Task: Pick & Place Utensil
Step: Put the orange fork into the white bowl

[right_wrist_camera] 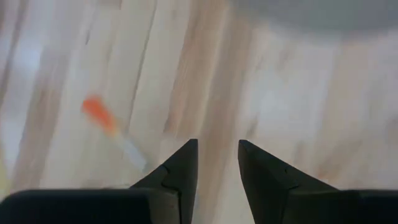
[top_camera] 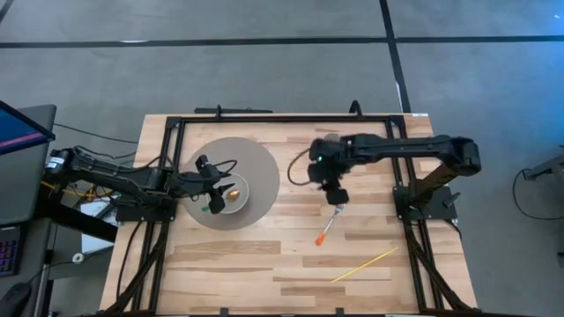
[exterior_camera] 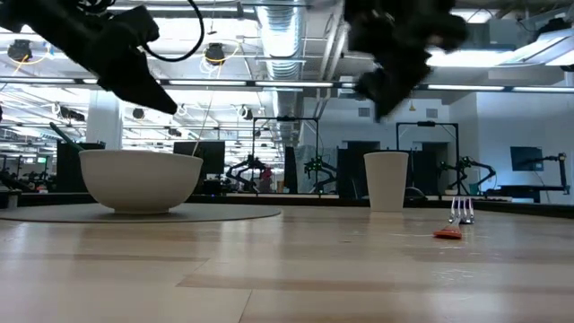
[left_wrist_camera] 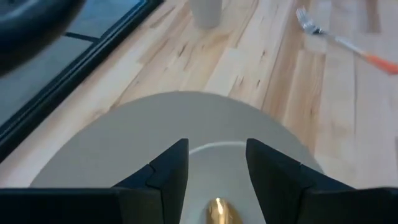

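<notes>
Right claw point(top_camera: 337, 195) hangs above the worktop point(top_camera: 264, 264), fingers parted and holding nothing, right over the tine end of the orange-handled fork point(top_camera: 328, 225) lying flat below. Left claw point(top_camera: 214, 187) sits part open over the white bowl point(top_camera: 236, 192) on the grey mat point(top_camera: 264, 167), gold utensil point(left_wrist_camera: 219, 211) inside.

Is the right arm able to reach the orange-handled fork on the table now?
Probably yes. The right gripper hangs open well above the fork, near its tine end, and nothing lies between them; the cup and yellow stick are off to the side.
</notes>
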Controlling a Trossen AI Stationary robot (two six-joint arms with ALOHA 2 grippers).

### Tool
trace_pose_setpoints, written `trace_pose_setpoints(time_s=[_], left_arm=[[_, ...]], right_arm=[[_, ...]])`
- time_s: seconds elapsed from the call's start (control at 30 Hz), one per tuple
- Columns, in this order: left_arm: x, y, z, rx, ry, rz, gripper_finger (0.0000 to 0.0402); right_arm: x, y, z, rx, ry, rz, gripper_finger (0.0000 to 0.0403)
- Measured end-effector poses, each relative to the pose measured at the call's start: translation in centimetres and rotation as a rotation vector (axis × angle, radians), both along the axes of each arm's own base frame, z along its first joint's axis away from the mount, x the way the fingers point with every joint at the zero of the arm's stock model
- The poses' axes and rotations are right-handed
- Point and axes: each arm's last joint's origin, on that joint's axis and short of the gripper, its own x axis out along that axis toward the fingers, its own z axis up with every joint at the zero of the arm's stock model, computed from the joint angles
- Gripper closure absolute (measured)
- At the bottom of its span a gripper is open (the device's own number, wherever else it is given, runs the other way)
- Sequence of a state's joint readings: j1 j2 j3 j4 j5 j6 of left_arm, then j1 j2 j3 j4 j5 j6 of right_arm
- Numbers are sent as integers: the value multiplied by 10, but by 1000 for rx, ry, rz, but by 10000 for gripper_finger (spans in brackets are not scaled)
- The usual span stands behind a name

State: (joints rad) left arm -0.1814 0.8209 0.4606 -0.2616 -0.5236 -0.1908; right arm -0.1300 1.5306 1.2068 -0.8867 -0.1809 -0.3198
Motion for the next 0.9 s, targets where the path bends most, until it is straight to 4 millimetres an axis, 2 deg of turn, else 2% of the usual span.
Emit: trace_pose_setpoints(time_s=[0.13,0.23,0.33,0.57,0.73,0.9], left_arm=[[3,-1,8,-15,-86,-1,239],[5,-1,14,-25,-154,-2,239],[6,-1,17,-31,-187,-2,239],[6,-1,17,-25,-183,-5,239],[6,-1,17,-26,-184,-5,239],[6,-1,17,-25,-182,-5,239]], right_arm=[[-14,2,-20,-2,114,70,294],[-14,2,-22,-16,113,114,294],[-11,6,-21,-7,86,85,294],[-7,35,-27,-4,106,172,294],[0,52,-41,-19,143,285,294],[5,62,-59,-12,222,298,294]])
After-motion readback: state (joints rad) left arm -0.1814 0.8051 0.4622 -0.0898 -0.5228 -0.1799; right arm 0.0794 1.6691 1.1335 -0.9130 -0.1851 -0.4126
